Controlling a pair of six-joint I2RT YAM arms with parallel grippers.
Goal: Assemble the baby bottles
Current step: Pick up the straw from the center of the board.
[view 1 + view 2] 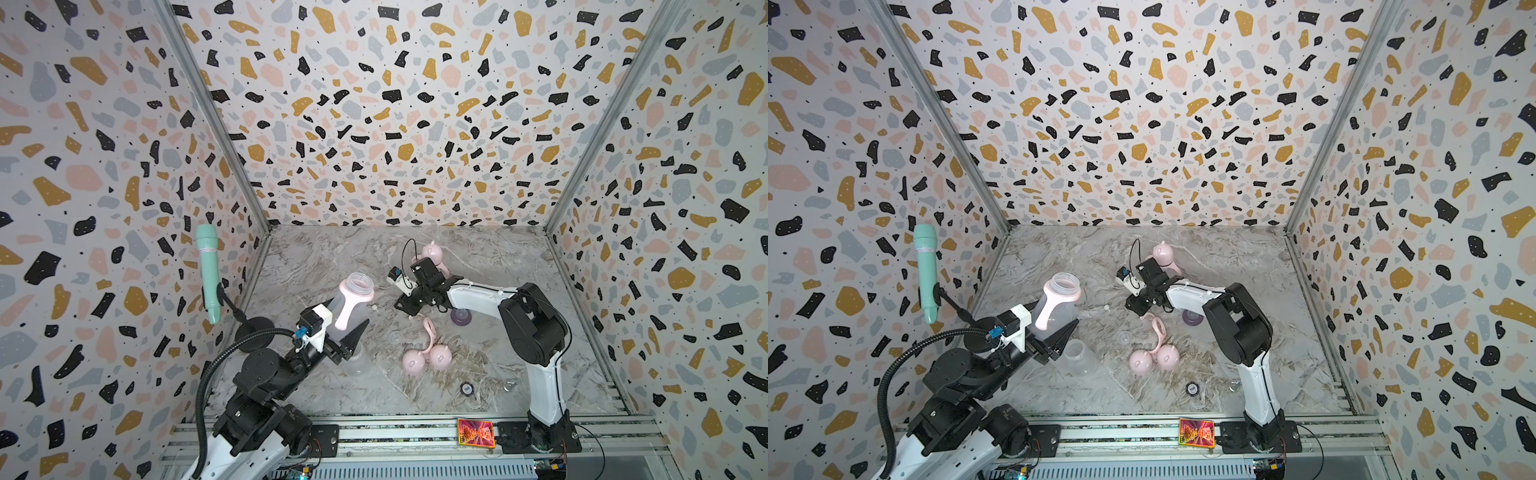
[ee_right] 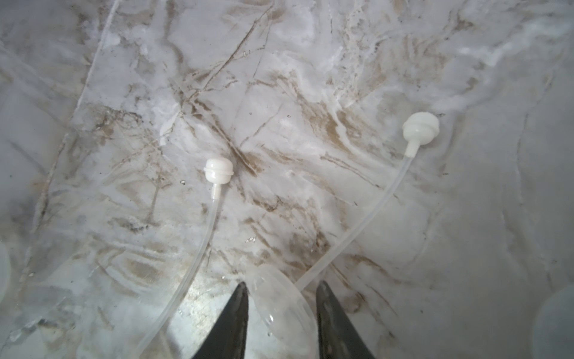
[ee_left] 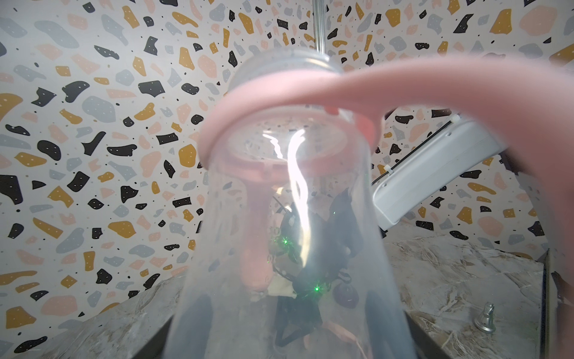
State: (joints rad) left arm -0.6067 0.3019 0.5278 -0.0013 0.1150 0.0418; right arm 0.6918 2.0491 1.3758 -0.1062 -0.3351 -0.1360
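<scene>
Left gripper (image 1: 351, 332) clasps the lower end of a clear baby bottle (image 1: 353, 297), tilted above the left side of the table (image 1: 311, 257), bare marble stretching to the far-left corner. Mid-table, the right gripper (image 2: 282, 284) straddles a clear disc (image 2: 279, 306) trailing a straw (image 2: 357, 223); whether it pinches the disc cannot be told. Two pink caps (image 1: 413, 362) lie nearer, toward the front edge.

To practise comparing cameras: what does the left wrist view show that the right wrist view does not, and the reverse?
Left wrist only: a clear bottle with a pink handled ring, against the speckled wall. Right wrist only: two white-tipped tubes and a clear round piece between the fingers of the right gripper. Both: the marble tabletop.
</scene>
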